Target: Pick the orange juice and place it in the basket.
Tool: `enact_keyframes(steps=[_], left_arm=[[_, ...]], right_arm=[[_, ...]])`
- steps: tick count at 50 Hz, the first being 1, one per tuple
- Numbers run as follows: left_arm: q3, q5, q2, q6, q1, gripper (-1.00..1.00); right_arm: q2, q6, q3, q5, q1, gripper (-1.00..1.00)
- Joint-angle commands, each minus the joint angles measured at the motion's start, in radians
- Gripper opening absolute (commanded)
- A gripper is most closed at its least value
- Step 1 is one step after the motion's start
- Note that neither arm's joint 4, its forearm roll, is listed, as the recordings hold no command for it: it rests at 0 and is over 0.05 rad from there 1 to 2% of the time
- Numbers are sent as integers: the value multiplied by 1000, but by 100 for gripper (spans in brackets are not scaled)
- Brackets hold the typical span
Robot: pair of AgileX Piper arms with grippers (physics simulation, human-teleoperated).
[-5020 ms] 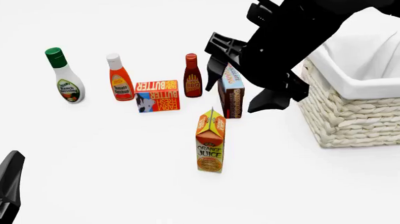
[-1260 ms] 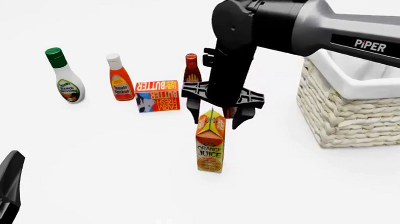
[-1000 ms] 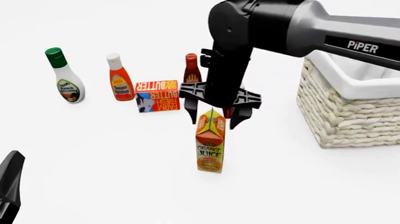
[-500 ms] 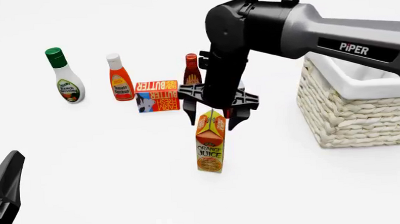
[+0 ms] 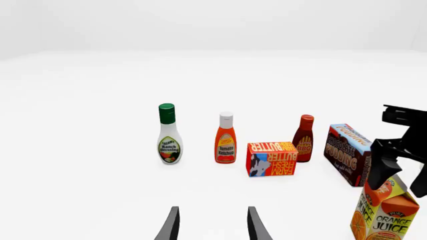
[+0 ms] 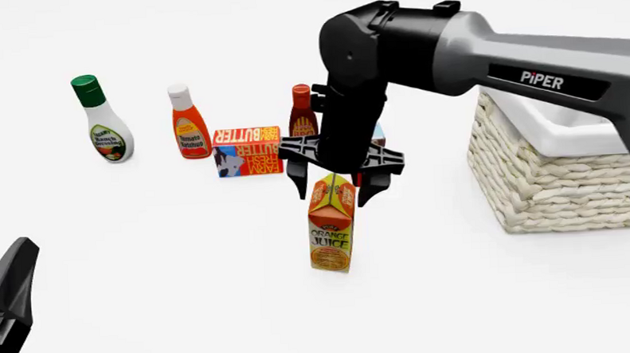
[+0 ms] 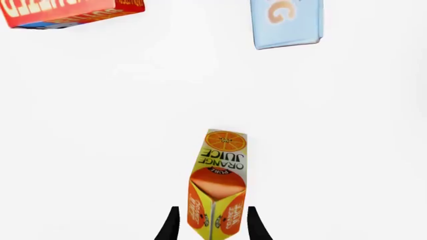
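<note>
We've got a plain white table [image 6: 151,311] under an equally blank white backdrop, with the wicker basket [image 6: 554,174] over on the right side of the front view and the orange juice carton [image 6: 331,224] standing upright near the middle, well apart from it. The left wrist view gives us the chocolate pudding box [image 5: 349,160], which the arm mostly hides from the front. The right gripper [image 6: 332,193] hangs open straight over the carton with a finger either side of its gable top, contact unclear, and the left gripper [image 5: 212,225] sits open and empty.
</note>
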Motion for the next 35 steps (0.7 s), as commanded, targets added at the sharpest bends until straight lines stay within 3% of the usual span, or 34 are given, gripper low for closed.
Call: enact_keyframes(steps=[1,27,35], left_arm=[[1,-2,1,0,8,100],[1,-2,1,0,8,100],[1,-2,1,0,8,100]], right_arm=[[16,-3,-4,0,-5,100],[36,-12,21,-24,-19,100],[29,14,52,-56,6,100]])
